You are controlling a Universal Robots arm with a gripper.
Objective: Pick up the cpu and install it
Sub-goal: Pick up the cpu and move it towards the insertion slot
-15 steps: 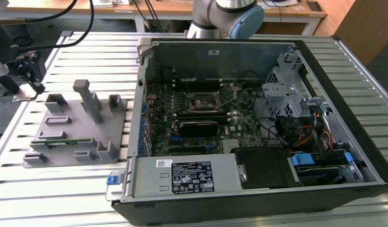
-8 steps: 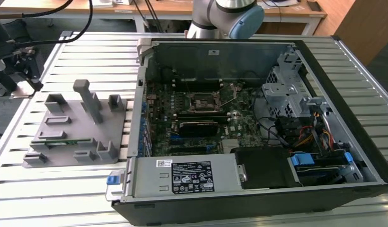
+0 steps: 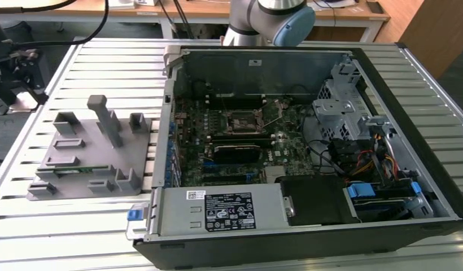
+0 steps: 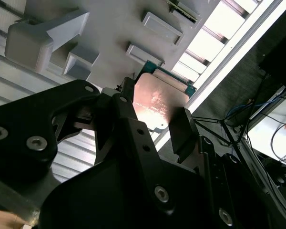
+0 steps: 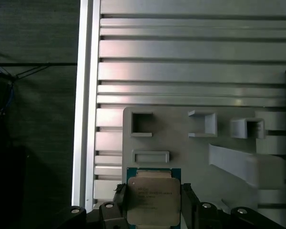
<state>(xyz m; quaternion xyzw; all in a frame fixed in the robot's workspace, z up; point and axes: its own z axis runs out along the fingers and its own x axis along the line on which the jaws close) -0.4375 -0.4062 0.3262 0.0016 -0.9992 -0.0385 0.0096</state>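
**A:** Start at the exterior view's left. What sits there?

**B:** The grey parts fixture (image 3: 88, 155), on the slatted table (image 3: 81, 231). In both wrist views the cpu (image 5: 153, 193) is over that fixture, and I'd say clear of it, since it looks large against the fixture's pockets.

**A:** And the gripper (image 5: 153, 206)?

**B:** It's clamped on the cpu. The fingers (image 5: 188, 202) press on two opposite edges, with the metal top facing the first wrist view. In the second wrist view the chip looks flat between them.

**A:** So what worries you?

**B:** The hold is only on thin rims. My guess is that a jolt could tip the chip or let it slide, and it would drop onto the fixture or the table.

**A:** Further right?

**B:** The open computer case (image 3: 435, 180) fills the middle and right of the exterior view. The cpu socket (image 3: 243, 119) sits at the upper centre of the motherboard (image 3: 193, 121). A chip that meets it tilted or turned the wrong way could bend the contacts.

**A:** Anything else?

**B:** The cables (image 3: 367, 164) at the right are well away from the socket. The case wall nearest the fixture looks more likely to catch the fingers or knock the chip
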